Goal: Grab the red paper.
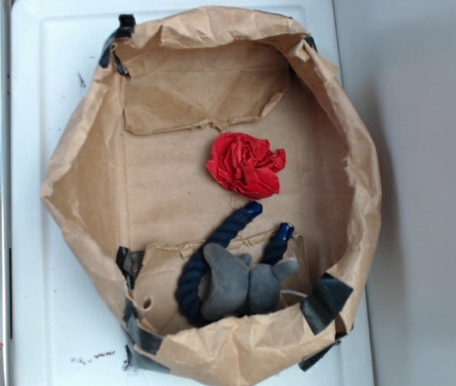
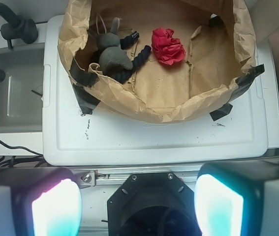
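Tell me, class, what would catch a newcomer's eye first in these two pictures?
The bright red paper, a crumpled wad lying near the middle of the brown paper bag's floor. Beside it lie a grey stuffed mouse and a dark blue rope. In the wrist view the open claw shows two glowing pads, far from the bag.

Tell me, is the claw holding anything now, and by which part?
Nothing is held. The claw is open and empty, away from the red paper in the bag.

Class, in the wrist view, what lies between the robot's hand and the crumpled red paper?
In the wrist view, bare white tray surface, then the brown paper bag's near wall and floor, separate the hand from the red paper.
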You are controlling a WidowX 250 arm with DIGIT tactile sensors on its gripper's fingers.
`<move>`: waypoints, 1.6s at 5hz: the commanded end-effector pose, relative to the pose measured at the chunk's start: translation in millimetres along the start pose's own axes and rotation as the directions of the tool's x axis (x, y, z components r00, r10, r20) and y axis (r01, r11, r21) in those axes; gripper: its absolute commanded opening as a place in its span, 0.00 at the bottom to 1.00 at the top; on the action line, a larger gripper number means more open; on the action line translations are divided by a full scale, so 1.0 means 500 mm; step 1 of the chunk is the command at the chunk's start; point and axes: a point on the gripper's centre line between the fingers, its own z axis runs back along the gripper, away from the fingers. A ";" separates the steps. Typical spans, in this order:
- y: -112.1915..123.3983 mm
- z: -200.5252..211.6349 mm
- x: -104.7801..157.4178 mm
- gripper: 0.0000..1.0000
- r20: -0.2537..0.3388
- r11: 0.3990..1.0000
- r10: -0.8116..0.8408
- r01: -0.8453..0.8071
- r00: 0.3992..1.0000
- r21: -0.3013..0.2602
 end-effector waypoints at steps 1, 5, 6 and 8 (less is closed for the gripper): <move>0.000 0.000 0.000 1.00 0.000 1.000 0.000 0.000 1.000 0.000; 0.007 -0.004 0.175 1.00 0.126 0.995 0.055 -0.065 0.990 0.074; 0.007 -0.004 0.175 1.00 0.126 0.995 0.055 -0.065 0.990 0.074; 0.061 -0.161 0.278 1.00 0.082 0.993 0.085 -0.091 0.993 0.075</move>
